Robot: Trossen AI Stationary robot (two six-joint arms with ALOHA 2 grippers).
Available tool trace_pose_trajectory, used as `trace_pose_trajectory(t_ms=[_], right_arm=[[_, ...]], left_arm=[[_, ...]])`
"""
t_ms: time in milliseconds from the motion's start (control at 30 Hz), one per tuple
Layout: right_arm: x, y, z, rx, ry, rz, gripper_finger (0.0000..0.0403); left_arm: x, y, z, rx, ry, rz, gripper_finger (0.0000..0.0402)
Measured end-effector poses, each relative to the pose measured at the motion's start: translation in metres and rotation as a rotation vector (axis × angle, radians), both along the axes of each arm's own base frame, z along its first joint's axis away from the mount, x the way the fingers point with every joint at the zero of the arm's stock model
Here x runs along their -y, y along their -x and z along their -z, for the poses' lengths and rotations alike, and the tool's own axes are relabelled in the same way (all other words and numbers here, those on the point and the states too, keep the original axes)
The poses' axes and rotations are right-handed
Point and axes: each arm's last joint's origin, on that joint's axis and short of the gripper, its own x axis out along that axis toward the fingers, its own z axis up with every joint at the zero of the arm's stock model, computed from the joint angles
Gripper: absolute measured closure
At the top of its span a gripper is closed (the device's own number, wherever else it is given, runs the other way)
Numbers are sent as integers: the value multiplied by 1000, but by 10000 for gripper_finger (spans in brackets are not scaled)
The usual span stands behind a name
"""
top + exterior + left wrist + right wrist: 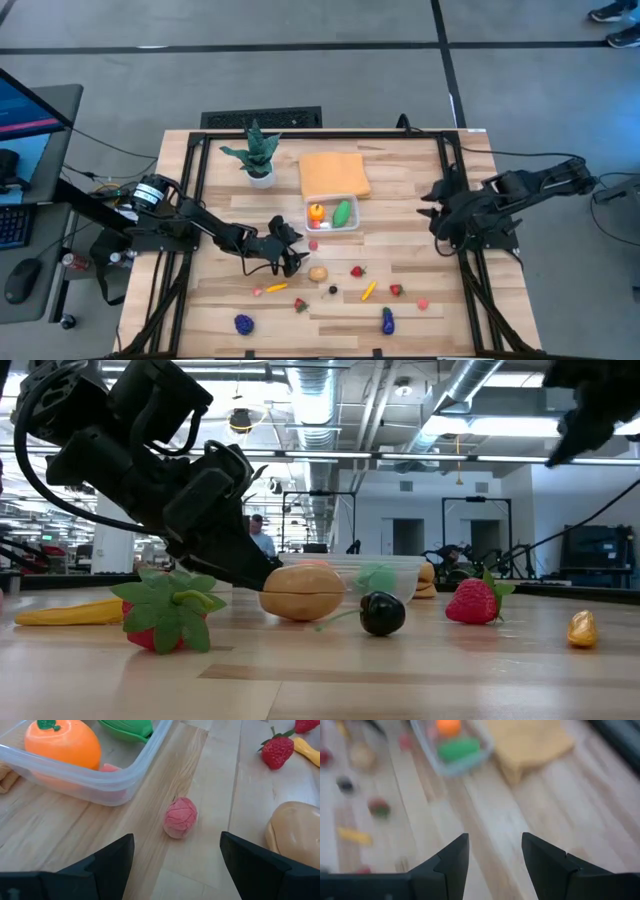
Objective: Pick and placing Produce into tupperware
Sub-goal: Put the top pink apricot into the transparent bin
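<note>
The clear tupperware [333, 213] stands mid-table and holds an orange fruit [62, 742] and a green piece [127, 727]. My left gripper [296, 250] is open and low over the table, just left of a small pink piece [180, 817]. That piece lies on the wood ahead of and between the fingers, untouched. A tan potato [318, 273] lies beside it. More produce is scattered along the near side: a strawberry [357, 270], a yellow piece [369, 291], a purple eggplant [387, 320] and purple grapes [243, 323]. My right gripper [432, 205] is open and empty at the right.
A folded orange cloth [334, 172] lies behind the tupperware. A potted plant [257, 155] stands at the far left. A black round piece [381, 612] and a leafy strawberry [165, 612] lie near the front edge. Bare wood lies between the tupperware and my right gripper.
</note>
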Motion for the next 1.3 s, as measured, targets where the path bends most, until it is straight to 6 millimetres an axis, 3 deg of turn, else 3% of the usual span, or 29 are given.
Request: trace_pose_trajectory(t_ms=[200,433,933,1133,1300], right_arm=[[-3,-6,6,-62,-72,90,235],[-16,-15,9,-119,-28,-153,244],[-29,-17,10,-100,-9,-234,287],[-27,-16,11,-112,-53,-170,273],[-27,-18,12,-133,-92,-157,229]], left_arm=[[0,0,0,0,-2,-2,116],[0,-2,-3,28,-22,16,116],[0,-8,-6,5,-81,80,116],[0,-8,-6,2,-95,91,116],[1,-9,-2,3,-92,101,116]])
